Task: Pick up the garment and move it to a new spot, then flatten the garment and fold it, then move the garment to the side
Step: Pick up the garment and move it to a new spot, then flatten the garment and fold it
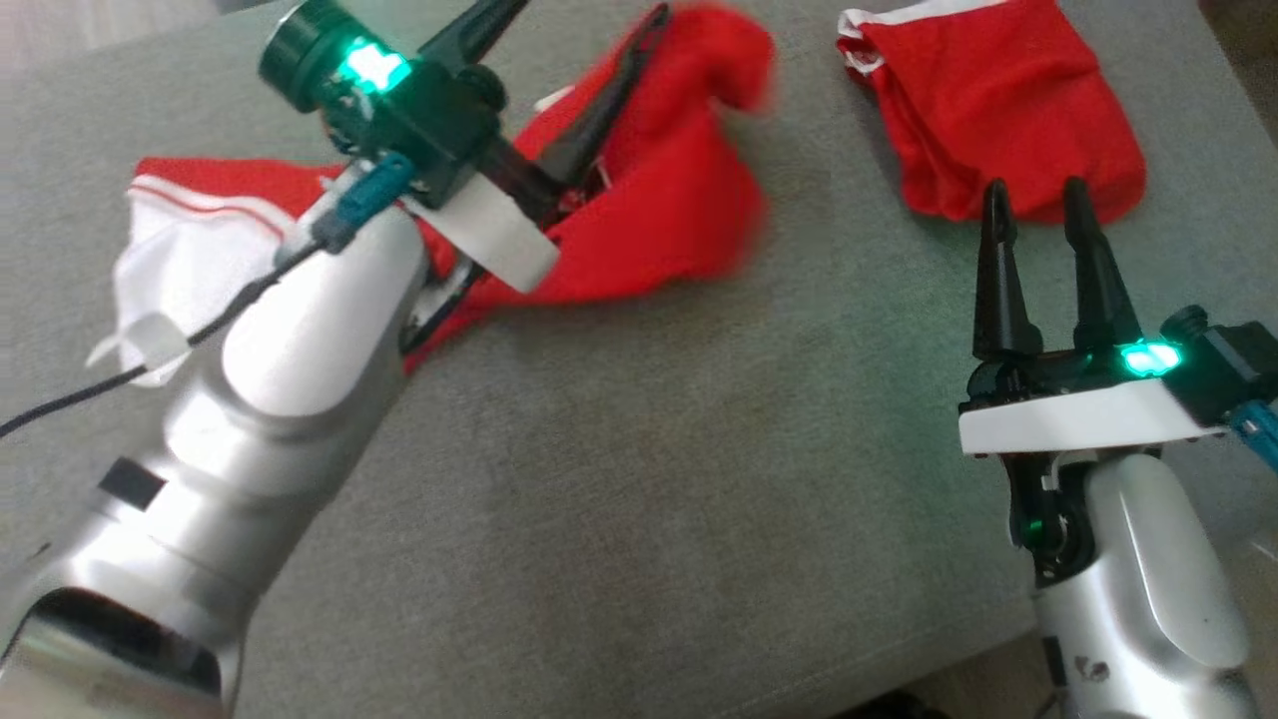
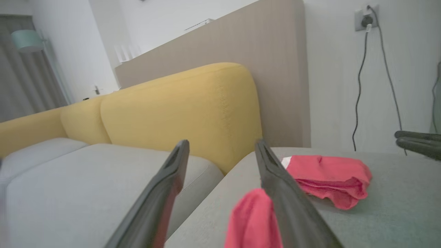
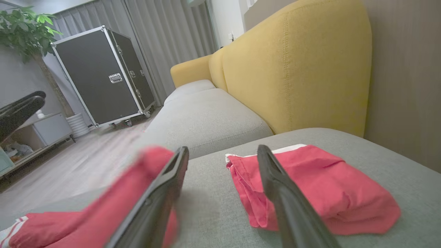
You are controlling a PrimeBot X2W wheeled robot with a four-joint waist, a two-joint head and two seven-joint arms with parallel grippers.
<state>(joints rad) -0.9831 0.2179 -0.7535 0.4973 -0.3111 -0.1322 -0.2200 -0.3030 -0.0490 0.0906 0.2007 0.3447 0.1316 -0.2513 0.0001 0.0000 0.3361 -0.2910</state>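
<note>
The garment (image 1: 639,230), red with a white panel at its left end, lies crumpled across the grey cushion (image 1: 649,479) under my left arm. Its right end is blurred. My left gripper (image 1: 589,12) is open above it, jaws spread wide, with a red fold (image 2: 253,220) hanging beside one finger (image 2: 289,206). My right gripper (image 1: 1043,215) is open and empty, just in front of a second, folded red garment (image 1: 998,110) with white trim. That folded piece (image 3: 327,193) lies past the right fingers, and the blurred garment (image 3: 113,203) shows at the lower left.
A yellow sofa backrest (image 2: 179,103) and a pale grey seat (image 2: 69,179) lie beyond the cushion. A black flight case (image 3: 100,75) and a plant (image 3: 24,31) stand on the wooden floor. The cushion's front edge (image 1: 899,679) runs near my right arm.
</note>
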